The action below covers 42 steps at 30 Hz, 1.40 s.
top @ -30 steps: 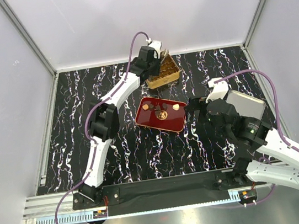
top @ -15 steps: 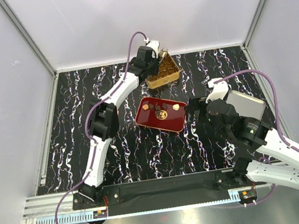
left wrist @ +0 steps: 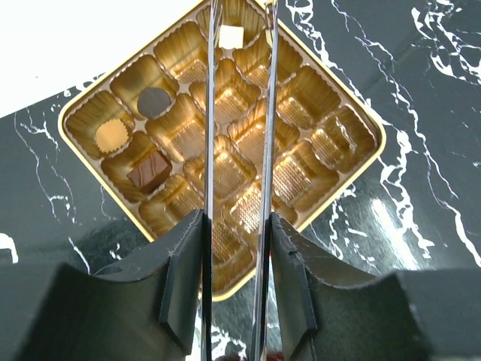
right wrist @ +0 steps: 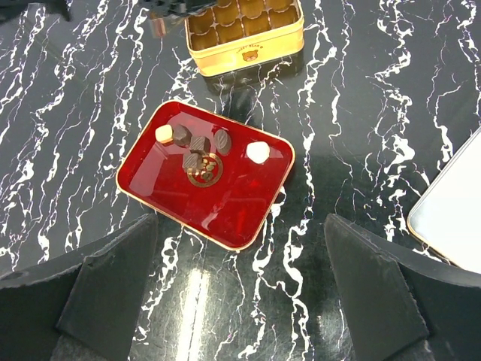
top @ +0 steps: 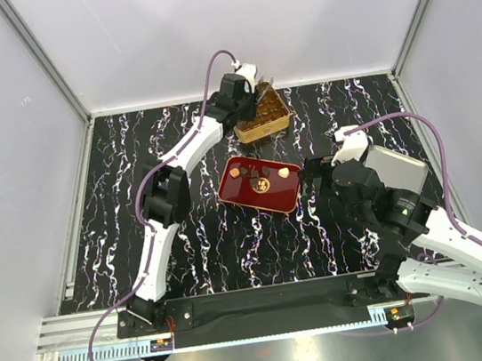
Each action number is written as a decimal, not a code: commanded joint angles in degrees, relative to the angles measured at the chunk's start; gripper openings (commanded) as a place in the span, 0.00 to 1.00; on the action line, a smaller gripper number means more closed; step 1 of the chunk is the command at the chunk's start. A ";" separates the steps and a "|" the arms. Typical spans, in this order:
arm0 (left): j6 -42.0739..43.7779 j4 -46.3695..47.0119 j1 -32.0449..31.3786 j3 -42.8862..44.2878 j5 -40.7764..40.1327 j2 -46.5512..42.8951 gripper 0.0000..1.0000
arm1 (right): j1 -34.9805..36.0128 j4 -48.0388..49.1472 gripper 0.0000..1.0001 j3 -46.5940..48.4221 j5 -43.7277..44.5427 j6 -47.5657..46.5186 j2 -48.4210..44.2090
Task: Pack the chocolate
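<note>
Currently left gripper (left wrist: 240,16) hangs over the gold tin (left wrist: 355,113), blades slightly apart around a cream chocolate (left wrist: 231,36) that looks loose in a far cell; right gripper (top: 310,173) waits wide open beside the red tray (right wrist: 225,210), off the other pieces (right wrist: 198,141) so the left arm can reach.

The tin (top: 262,129) sits by the far edge of the bench, about midway along it. The tray (top: 258,203) lies before it at the bench's middle, apart from it, and a flat plate (right wrist: 451,203) lies toward the right edge. Several pieces of the chocolate (right wrist: 197,141) lie on the tray's far half, three pieces (left wrist: 149,171) in neighbouring cells of the tin, and one piece (left wrist: 231,36) near its corner, between the fingers of my left gripper (left wrist: 240,9).
</note>
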 commanded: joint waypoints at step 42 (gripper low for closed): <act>-19.53 -22.41 -20.19 -55.46 -14.42 -56.33 0.41 | 0.44 -24.29 1.00 5.89 -10.85 14.09 -15.47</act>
